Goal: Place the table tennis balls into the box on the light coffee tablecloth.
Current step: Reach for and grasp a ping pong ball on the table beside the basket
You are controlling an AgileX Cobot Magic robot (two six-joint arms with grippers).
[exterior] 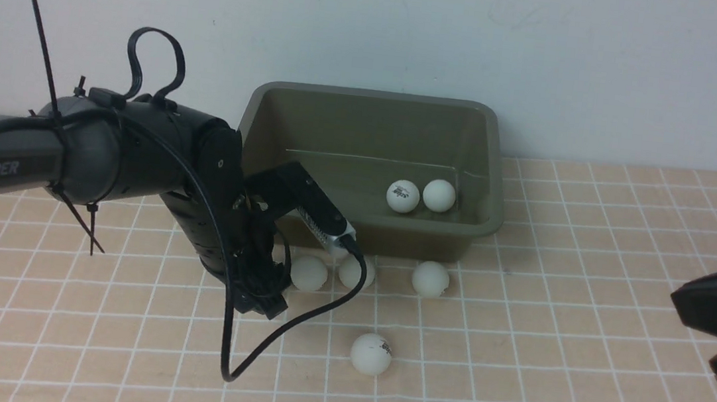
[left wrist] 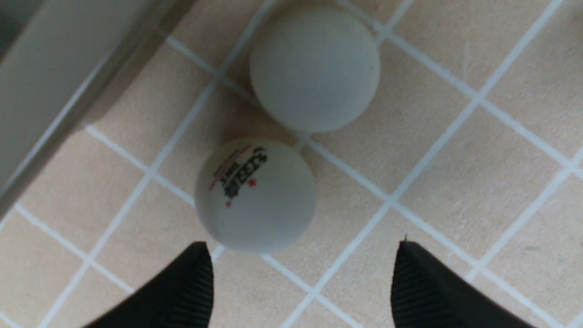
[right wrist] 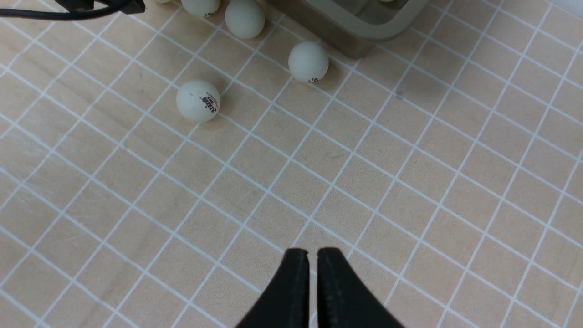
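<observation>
The table tennis balls (exterior: 430,279) lie some in the box (exterior: 376,99), some on the light coffee tablecloth (exterior: 549,347) beside it; the left gripper (left wrist: 301,255), fingers (left wrist: 182,291) wide, should centre on the printed ball (left wrist: 255,196) before closing.

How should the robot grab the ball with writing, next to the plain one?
From above, pinching across the middle of the printed ball. It is round, so a grip anywhere else may slip. Stay off the side where the plain ball sits.

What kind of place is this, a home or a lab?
Likely a lab test bench: a cable-tied robot arm, a gridded tablecloth against a bare wall, and table tennis balls beside a box.
</observation>
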